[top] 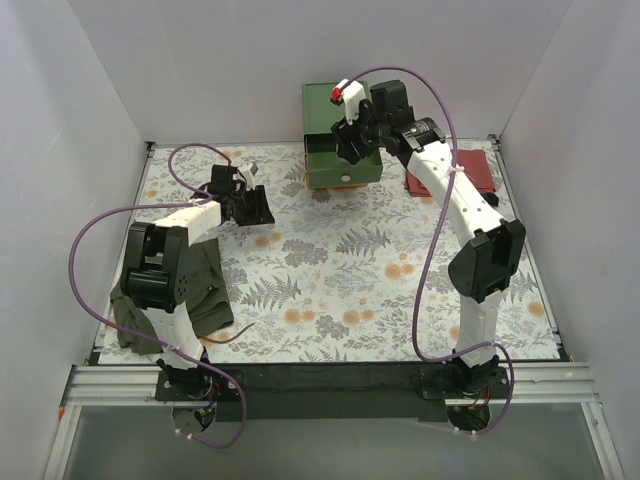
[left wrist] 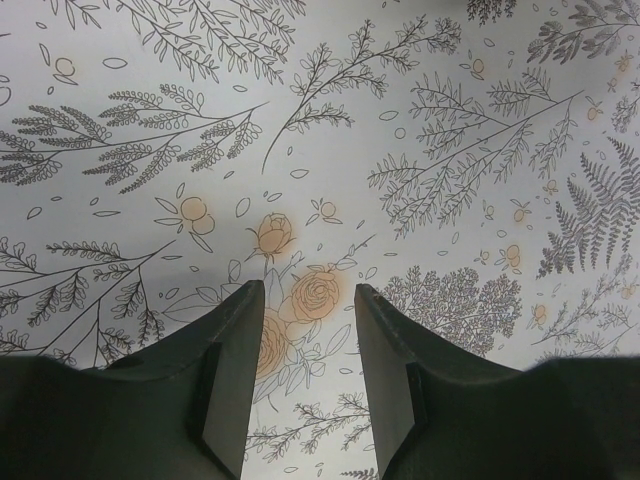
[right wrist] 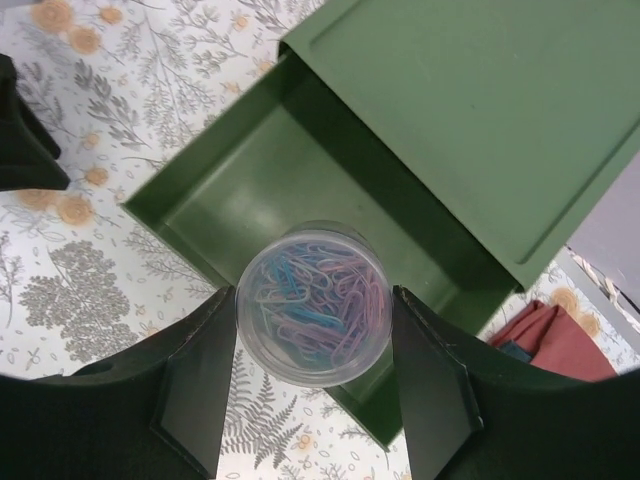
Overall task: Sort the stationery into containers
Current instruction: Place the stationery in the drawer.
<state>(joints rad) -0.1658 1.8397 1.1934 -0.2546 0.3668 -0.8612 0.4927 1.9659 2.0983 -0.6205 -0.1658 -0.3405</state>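
right arm: base at the lower right of the top view, upper link rising, forearm reaching up and left toward the upper centre of the frame, wrist bent down over the front of the box. the right gripper (right wrist: pixel 312 335) is tilted well off vertical. its two fingers press against opposite sides of a clear round tub of paper clips (right wrist: pixel 312 300); the jaws are closed on the tub and the tub is off the table.

the tub hangs over the near rim of the open green drawer (right wrist: pixel 250 180), partly over the drawer floor and partly over the patterned table (top: pixel 350 270). the clips inside are blue, pink and purple; too tangled to count.

left arm: base at the lower left of the top view, elbow folded, forearm stretched toward the upper left of the table. the left gripper (left wrist: pixel 308 300) faces down at the floral surface. its jaws stand apart with bare table between them; nothing is held.

counts: two arms; one tub of clips; one box (top: pixel 330 100) with a green top, at the upper centre; one drawer pulled out, with nothing on the part of its floor in view. one red cloth (top: pixel 478 170) lies just right of the box; one olive cloth (top: pixel 205 290) lies at the left, under the left arm.
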